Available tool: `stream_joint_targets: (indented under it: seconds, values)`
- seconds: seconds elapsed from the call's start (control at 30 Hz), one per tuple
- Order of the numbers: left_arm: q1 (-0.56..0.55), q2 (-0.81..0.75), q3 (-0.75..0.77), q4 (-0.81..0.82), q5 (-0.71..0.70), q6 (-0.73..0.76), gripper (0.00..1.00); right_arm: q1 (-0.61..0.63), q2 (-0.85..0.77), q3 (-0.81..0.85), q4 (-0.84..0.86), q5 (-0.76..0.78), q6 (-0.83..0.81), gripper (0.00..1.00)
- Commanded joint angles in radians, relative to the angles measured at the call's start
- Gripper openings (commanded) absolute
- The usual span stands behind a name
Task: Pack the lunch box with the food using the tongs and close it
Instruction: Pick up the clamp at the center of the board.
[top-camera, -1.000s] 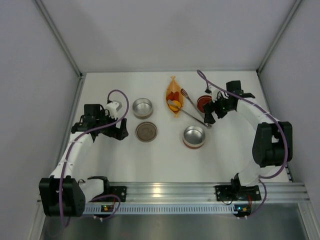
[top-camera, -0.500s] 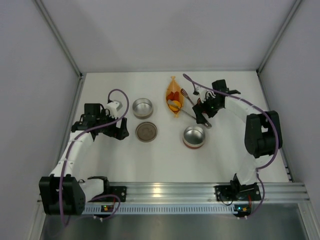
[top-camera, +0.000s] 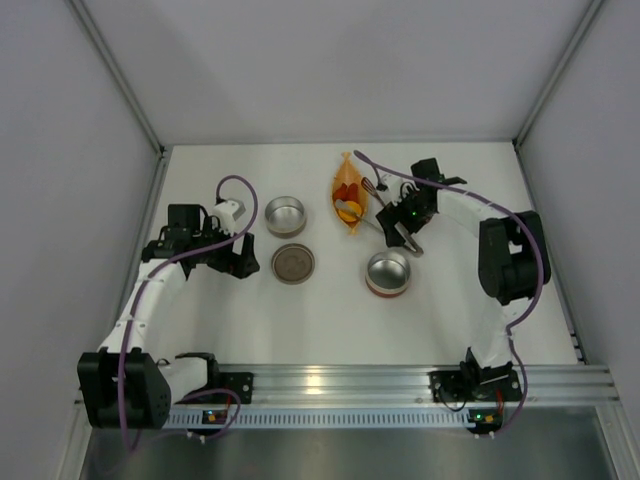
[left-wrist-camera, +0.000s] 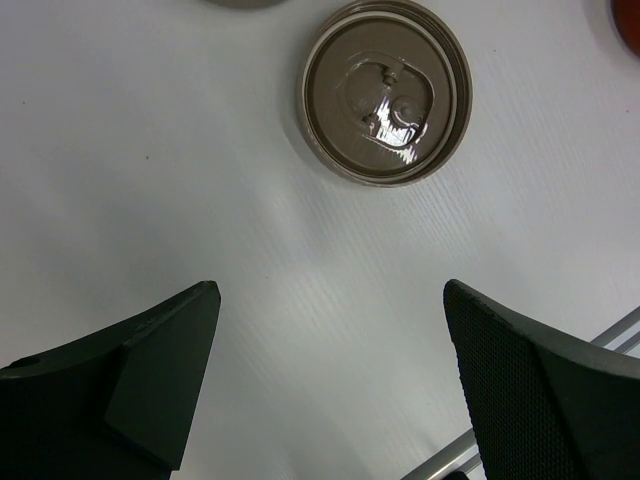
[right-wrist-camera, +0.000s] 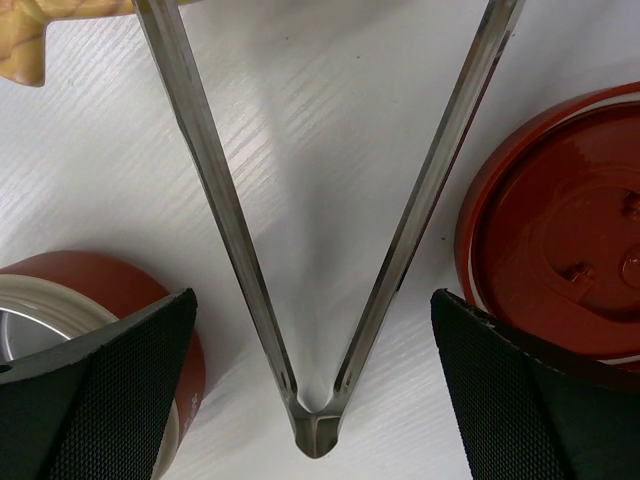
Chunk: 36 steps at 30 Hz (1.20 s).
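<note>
Right claw (right-wrist-camera: 312, 300) wide over tongs (right-wrist-camera: 215, 200); white tabletop (top-camera: 330, 320), grey walls (top-camera: 330, 70)

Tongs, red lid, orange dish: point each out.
tongs (right-wrist-camera: 318, 430), right wrist view, joined end.
red lid (right-wrist-camera: 560, 230), right wrist view, middle of its inner face.
orange dish (top-camera: 346, 166), top view, bare far tip.

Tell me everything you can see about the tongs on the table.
The tongs are slim, shiny silver metal: two long thin arms joined in a V at one end. They lie flat on the white table, arms spread, between a red-based tin and a red lid. The right end effector hovers open astride the joined end.
</note>
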Motion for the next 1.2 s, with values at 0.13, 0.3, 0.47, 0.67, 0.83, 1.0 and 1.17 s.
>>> stream_joint_targets:
  seconds: [0.13, 0.3, 0.47, 0.67, 0.83, 1.0, 1.17]
  values:
    - [0.005, 0.007, 0.031, -0.002, 0.029, 0.023, 0.98, 0.031, 0.023, 0.054, 0.065, -0.023, 0.003, 0.99]
    - [0.005, 0.011, 0.029, 0.001, 0.029, 0.021, 0.98, 0.037, 0.043, 0.061, 0.071, -0.042, 0.003, 0.97]
    - [0.005, 0.008, 0.027, 0.004, 0.029, 0.018, 0.98, 0.046, 0.052, 0.069, 0.081, -0.046, 0.007, 0.94]
    - [0.005, 0.016, 0.027, 0.01, 0.029, 0.015, 0.98, 0.06, 0.081, 0.091, 0.081, -0.04, 0.006, 0.9]
    - [0.005, 0.019, 0.027, 0.013, 0.024, 0.013, 0.98, 0.063, 0.101, 0.101, 0.091, -0.031, 0.003, 0.89]
    - [0.005, 0.019, 0.027, 0.019, 0.024, 0.012, 0.98, 0.063, 0.118, 0.107, 0.094, -0.028, 0.001, 0.86]
    - [0.005, 0.02, 0.026, 0.022, 0.021, 0.01, 0.98, 0.061, 0.109, 0.1, 0.096, -0.037, 0.004, 0.72]
